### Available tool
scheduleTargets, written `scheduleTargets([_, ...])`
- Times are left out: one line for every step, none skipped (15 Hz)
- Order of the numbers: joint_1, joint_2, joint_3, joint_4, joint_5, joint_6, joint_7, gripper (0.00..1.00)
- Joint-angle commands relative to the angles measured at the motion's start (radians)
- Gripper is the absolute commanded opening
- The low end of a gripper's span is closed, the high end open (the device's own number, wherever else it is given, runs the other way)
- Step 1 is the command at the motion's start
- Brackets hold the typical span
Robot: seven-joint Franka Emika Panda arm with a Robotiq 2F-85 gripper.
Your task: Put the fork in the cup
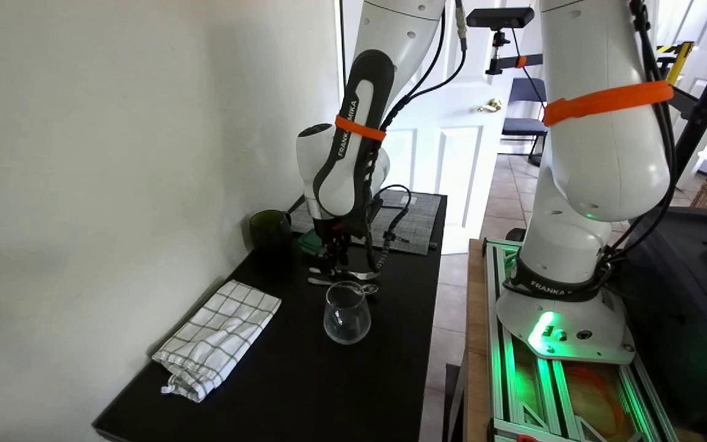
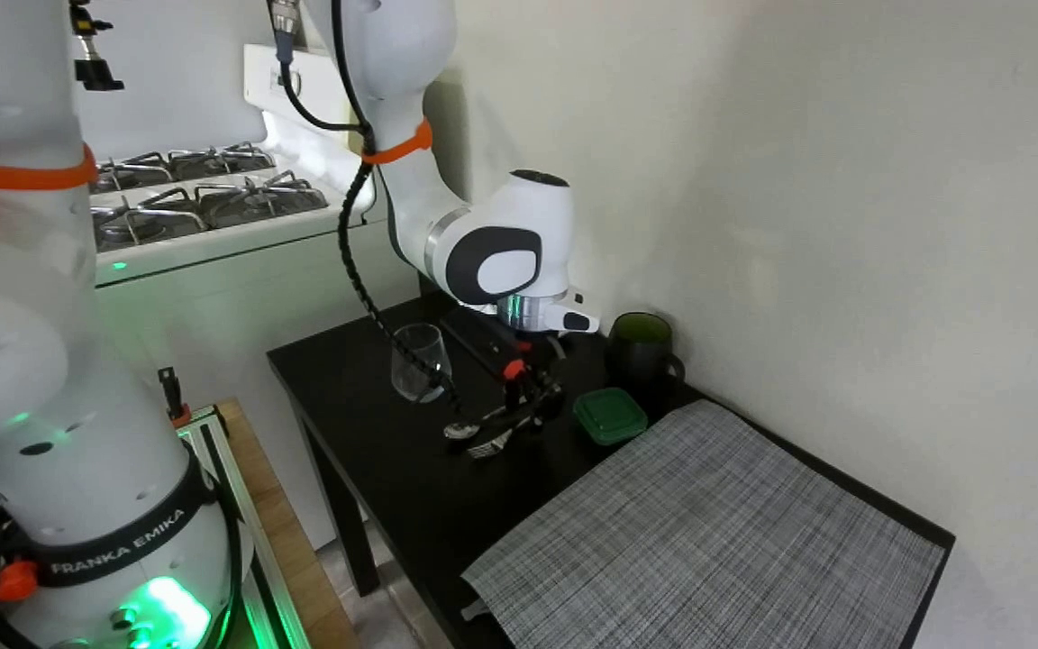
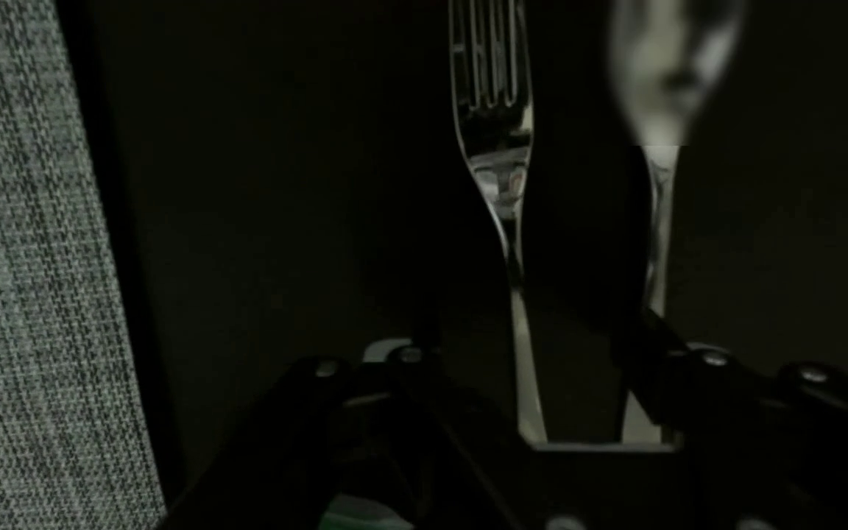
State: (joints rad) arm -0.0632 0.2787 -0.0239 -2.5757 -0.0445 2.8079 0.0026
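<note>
silver metal four-tined fork (image 3: pixel 501 177), upper centre of wrist view: likely light, stiff, slippery; grip mid-handle. black two-finger gripper (image 3: pixel 531 335): jaws parted.

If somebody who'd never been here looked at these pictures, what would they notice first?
Probably the big white robot arm with its orange bands, bent over the black table in both exterior views. Next, the bright green light on its base, and the checked cloth lying near the wall in an exterior view. In the wrist view, probably the shiny fork and spoon, side by side under the open gripper.
</note>
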Motion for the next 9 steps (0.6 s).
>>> scheduleTargets([0.006, 0.031, -0.001, 0.005, 0.013, 0.033, -0.015, 0.31])
scheduleTargets([0.006, 0.033, 0.0, 0.007, 0.014, 0.032, -0.015, 0.24])
scheduleTargets([0.006, 0.035, 0.0, 0.008, 0.014, 0.033, -0.014, 0.18])
scheduleTargets([0.007, 0.038, -0.001, 0.011, 0.012, 0.033, -0.013, 0.19])
scheduleTargets([0.007, 0.041, -0.002, 0.013, 0.011, 0.034, -0.012, 0.29])
scheduleTargets([0.005, 0.042, 0.0, 0.017, 0.016, 0.031, -0.014, 0.34])
scheduleTargets([0.004, 0.044, 0.002, 0.021, 0.019, 0.035, -0.013, 0.35])
scheduleTargets([0.002, 0.047, 0.005, 0.025, 0.024, 0.035, -0.014, 0.38])
scheduleTargets([0.001, 0.05, 0.007, 0.031, 0.028, 0.037, -0.014, 0.37])
